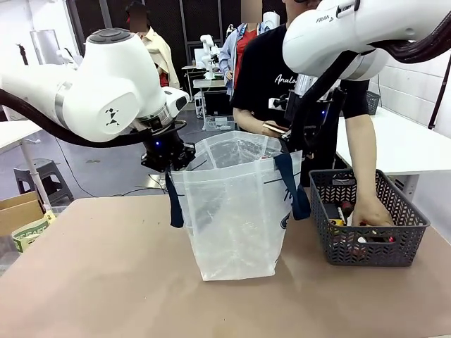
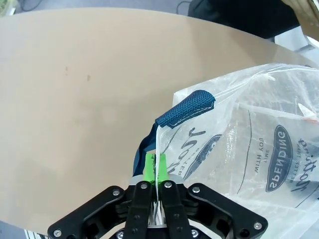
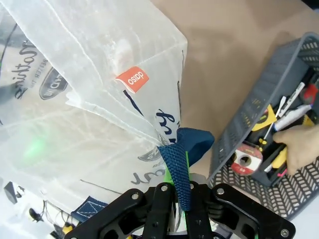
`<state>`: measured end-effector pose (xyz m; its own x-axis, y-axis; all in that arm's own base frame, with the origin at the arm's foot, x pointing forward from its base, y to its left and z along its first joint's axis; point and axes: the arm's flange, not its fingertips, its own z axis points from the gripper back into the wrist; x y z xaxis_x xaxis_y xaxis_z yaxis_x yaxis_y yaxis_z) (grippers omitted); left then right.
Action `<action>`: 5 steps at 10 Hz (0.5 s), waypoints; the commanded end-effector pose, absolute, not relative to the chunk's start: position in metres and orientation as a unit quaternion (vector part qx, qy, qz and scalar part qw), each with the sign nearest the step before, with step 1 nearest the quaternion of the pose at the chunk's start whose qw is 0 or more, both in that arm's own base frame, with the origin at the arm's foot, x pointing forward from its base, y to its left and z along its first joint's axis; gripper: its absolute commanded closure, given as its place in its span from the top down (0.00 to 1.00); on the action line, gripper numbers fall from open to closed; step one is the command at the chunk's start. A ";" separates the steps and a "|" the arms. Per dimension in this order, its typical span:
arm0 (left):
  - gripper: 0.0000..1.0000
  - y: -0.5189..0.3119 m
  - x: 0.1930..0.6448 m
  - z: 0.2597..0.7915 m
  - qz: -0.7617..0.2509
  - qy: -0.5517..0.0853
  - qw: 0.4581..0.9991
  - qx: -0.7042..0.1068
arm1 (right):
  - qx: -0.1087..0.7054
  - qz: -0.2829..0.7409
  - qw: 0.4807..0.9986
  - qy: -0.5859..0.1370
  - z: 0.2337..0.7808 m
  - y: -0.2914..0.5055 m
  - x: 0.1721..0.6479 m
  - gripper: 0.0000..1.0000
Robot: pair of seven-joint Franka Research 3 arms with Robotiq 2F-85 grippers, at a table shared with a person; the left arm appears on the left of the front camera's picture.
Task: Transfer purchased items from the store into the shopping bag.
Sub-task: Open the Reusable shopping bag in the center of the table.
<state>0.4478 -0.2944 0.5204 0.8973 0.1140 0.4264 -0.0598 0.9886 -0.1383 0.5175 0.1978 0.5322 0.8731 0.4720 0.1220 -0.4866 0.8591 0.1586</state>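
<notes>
We hold bag [image 1: 236, 218] at centre frame, mouth open.
Left gripper [image 2: 155, 167] clenched on rim film; right gripper [image 3: 178, 185] clenched on strap [image 3: 175, 164].
Hand [image 1: 370, 211] in basket [image 1: 416, 220], lower right, among items [image 1: 337, 213].
Risk: thin film slips from pads, mouth sags, dropped item misses bag.

I see crinkly translucent plastic shopping bag [image 1: 236, 218], woven navy cloth handles [image 2: 192, 105], matt smooth table [image 1: 91, 282], grey plastic lattice basket [image 1: 366, 250]

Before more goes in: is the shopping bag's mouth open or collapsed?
Open. The shopping bag stands upright, its rim spread wide between the left gripper and the right gripper, each shut on one edge.
</notes>
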 end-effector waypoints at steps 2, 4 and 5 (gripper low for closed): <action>0.00 -0.288 0.452 0.517 0.029 -0.231 0.967 -0.098 | 0.110 0.263 0.957 -0.059 0.523 0.194 0.518 0.00; 0.00 -0.295 0.451 0.519 0.043 -0.227 0.970 -0.077 | 0.109 0.269 0.954 -0.072 0.521 0.195 0.514 0.00; 0.00 -0.295 0.451 0.519 0.043 -0.227 0.970 -0.077 | 0.094 0.254 0.961 -0.052 0.530 0.198 0.520 0.00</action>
<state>0.4517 -0.2953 0.5183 0.8936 0.1080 0.4357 -0.0321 0.9835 -0.1779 0.5204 0.1992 0.5290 0.8614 0.4826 0.1585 -0.5042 0.8503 0.1508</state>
